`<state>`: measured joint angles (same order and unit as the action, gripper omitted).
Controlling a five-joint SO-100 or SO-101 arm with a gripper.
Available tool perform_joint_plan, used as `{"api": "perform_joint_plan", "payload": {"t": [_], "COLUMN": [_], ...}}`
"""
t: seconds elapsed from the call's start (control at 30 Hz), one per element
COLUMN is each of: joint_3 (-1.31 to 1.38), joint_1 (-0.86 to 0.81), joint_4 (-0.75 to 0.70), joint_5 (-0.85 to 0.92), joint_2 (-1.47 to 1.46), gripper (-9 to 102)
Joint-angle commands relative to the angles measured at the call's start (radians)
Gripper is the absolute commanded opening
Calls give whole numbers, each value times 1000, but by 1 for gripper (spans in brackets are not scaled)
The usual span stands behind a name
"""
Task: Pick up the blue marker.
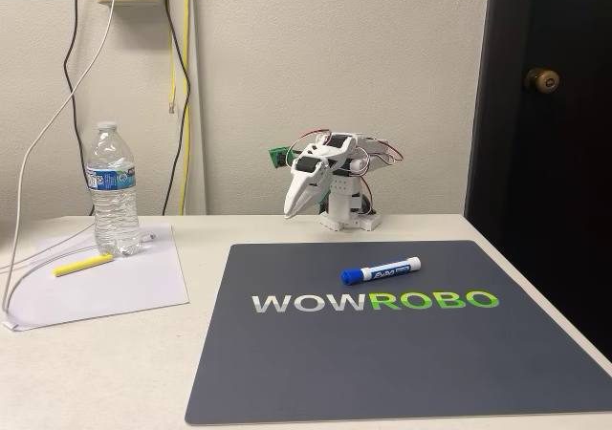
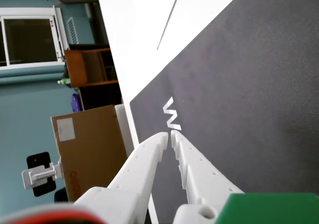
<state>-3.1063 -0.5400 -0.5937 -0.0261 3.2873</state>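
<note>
Pincer point(image 2: 169, 133) pressed together, parked upper centre; it should be spread and lowered squarely across the blue marker point(image 1: 381, 270) barrel at mid-frame.

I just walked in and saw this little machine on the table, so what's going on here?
Nothing is being handled yet. A small white robot arm sits folded at the back of the table, its gripper shut and empty, pointing down. A short blue-capped marker with a white barrel lies untouched on the dark grey mat in front of it. Off to the left, a clear plastic water bottle and a yellow highlighter rest on white paper.
</note>
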Motion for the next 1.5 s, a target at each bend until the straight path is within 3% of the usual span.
{"api": "perform_joint_plan", "payload": {"t": [0.0,1.27,1.47], "joint_3": [2,101,235], "joint_1": [-6,49,69], "joint_4": [18,-32,-34], "joint_5": [-8,-25,-23], "joint_2": [8,3,-170], "gripper": [0,0,0]}}
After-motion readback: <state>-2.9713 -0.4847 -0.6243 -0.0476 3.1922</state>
